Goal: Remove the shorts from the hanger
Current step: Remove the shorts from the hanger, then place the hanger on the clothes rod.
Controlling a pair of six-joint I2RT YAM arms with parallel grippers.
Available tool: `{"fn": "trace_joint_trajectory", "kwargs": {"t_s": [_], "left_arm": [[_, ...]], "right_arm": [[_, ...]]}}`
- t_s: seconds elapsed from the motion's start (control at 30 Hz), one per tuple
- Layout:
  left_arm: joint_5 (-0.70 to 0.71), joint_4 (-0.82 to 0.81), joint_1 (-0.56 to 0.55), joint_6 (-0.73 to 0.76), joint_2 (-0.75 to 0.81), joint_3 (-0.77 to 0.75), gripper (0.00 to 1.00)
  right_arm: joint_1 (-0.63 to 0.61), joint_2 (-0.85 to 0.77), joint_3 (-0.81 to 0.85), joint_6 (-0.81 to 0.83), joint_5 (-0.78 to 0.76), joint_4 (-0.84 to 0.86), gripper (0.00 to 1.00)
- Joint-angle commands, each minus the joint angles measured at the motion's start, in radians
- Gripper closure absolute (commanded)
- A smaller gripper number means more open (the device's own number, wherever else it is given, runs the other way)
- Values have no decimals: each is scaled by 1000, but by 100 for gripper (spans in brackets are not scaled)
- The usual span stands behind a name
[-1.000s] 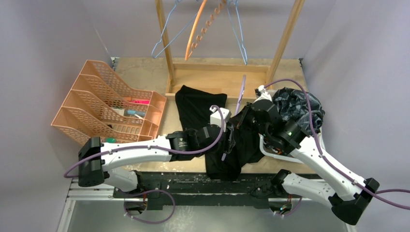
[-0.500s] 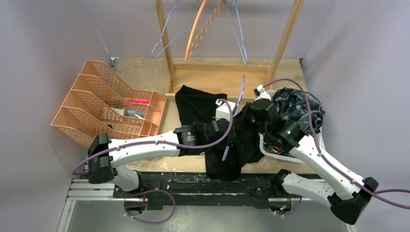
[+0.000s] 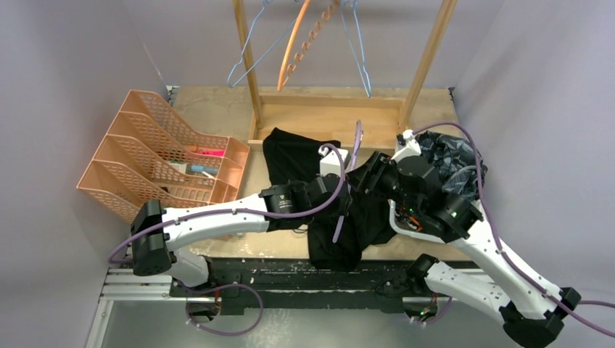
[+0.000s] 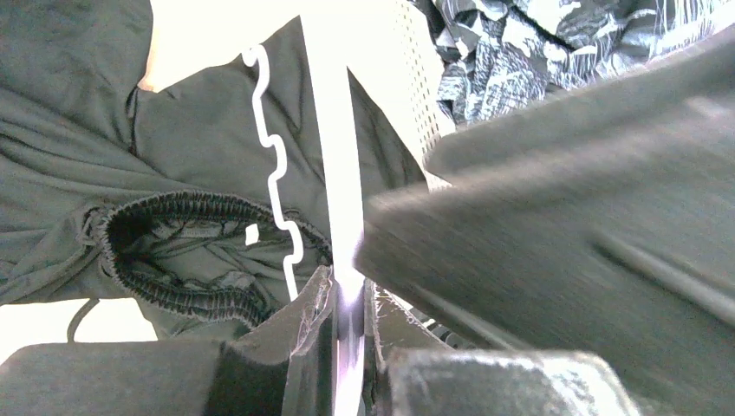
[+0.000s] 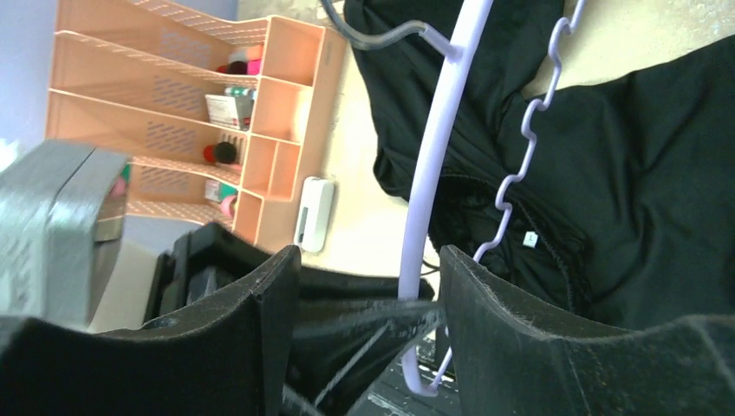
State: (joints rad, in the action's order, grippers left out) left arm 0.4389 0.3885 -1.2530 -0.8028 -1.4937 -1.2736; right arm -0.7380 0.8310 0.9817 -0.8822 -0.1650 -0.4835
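Plain lilac-grey walls all round, and a tan bench (image 3: 217, 109) with a wooden rack (image 3: 326, 119) standing at its far edge. An orange desk organiser (image 3: 145, 159) sits by the left edge.

All the action is mid-bench. The black shorts (image 3: 290, 156) lie spread from the foot of the rack toward the near edge, with a fold spilling over that edge. A dark grey-blue camouflage pair (image 3: 446, 152) is bunched by the right edge, near the far right corner.

Both arms meet over the black fabric. The left claw (image 4: 347, 303) is pinched tight on the straight bar of the lilac hanger (image 5: 431, 169). The right claw (image 5: 368, 260) stands wide open, the same bar running through the gap, neither finger seeming to touch it.

The hanger's wavy, notched arm sits right over the black waistband. It is neither threaded inside nor lying on top, but held clear above.

This looks like a hand-over above the black pair, with the empty hanger resting in the left claw alone. Next the left arm probably has to pass the hanger to the right claw. The right claw could grip the bar, and those notches hang well clear of the elastic.
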Motion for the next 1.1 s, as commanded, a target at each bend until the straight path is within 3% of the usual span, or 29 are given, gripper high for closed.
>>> {"fn": "trace_joint_trajectory", "kwargs": {"t_s": [0.0,0.23,0.4,0.5,0.83,1.07], "left_arm": [[-22,-97,46,-60,64,-1,100],[-60,-122,138,-152,79,-14,100],[-62,-152,145,-223,77,-18,100],[-71,-169,145,-256,73,-30,100],[-4,-92,145,-333,64,-67,100],[74,-39,145,-411,56,-99,100]], "right_arm": [[-8,-66,-3,-28,-26,-4,38],[-8,-214,-118,74,91,5,38],[-8,-304,-264,158,376,206,39],[-9,-279,-292,175,415,294,39],[-22,-24,-141,296,97,119,41],[-129,88,-84,313,-54,79,40]]}}
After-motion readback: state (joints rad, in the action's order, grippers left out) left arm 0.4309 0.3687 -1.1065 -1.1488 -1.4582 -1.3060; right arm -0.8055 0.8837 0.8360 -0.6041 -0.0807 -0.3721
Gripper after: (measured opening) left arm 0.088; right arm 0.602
